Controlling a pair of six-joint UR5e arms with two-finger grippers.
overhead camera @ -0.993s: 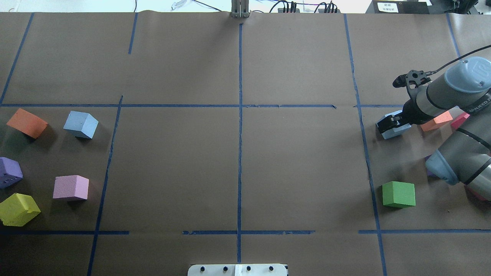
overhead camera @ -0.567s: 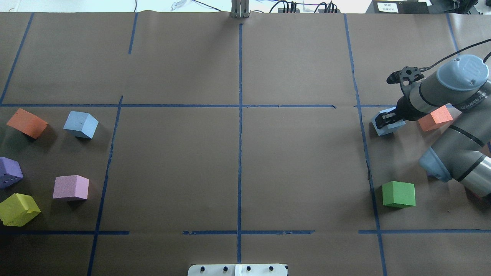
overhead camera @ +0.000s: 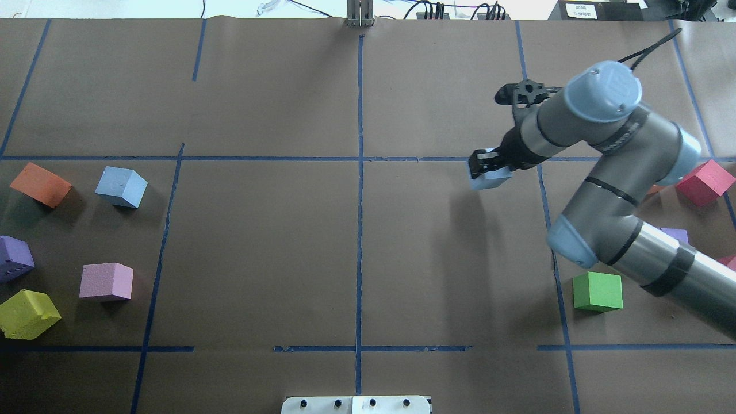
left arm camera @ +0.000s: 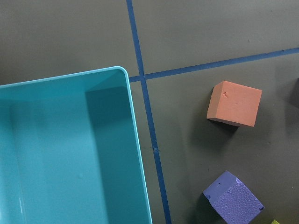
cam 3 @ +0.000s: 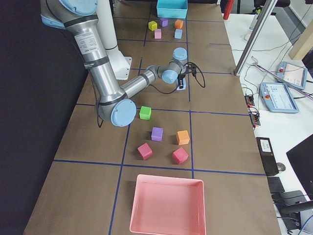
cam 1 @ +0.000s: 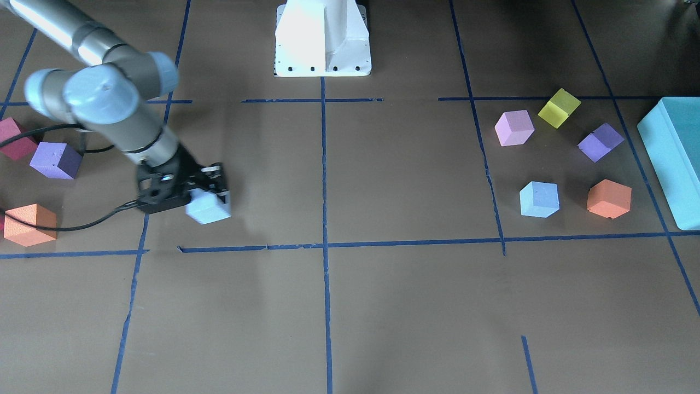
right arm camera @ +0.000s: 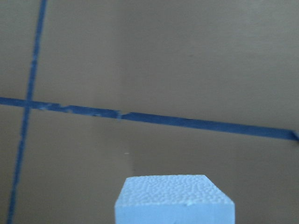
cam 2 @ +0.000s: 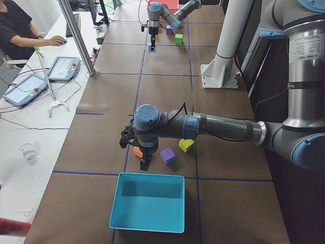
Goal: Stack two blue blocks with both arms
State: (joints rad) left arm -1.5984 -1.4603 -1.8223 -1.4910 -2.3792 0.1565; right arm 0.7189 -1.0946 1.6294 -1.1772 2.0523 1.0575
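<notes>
My right gripper (overhead camera: 487, 167) is shut on a pale blue block (overhead camera: 490, 179) and holds it above the table, left of the right-hand tape line. The pair also shows in the front view, gripper (cam 1: 203, 192) and block (cam 1: 208, 208). The block's grainy top fills the bottom of the right wrist view (right arm camera: 174, 198). The second blue block (overhead camera: 121, 186) sits on the table at the far left, beside an orange cube (overhead camera: 40, 184). My left gripper (cam 2: 145, 163) shows only in the exterior left view, over the cubes near the teal bin. I cannot tell whether it is open or shut.
A teal bin (left arm camera: 60, 149) stands at the table's left end, with orange (left arm camera: 233, 103) and purple (left arm camera: 232, 198) cubes next to it. Pink (overhead camera: 106, 282) and yellow (overhead camera: 27, 313) cubes lie at left. Green (overhead camera: 597, 291) and red (overhead camera: 704, 182) cubes lie under the right arm. A pink tray (cam 3: 166, 205) stands at the right end.
My right arm has swung left toward the table's middle, carrying the blue block across the right-hand tape line. The cubes on the left have not moved.
</notes>
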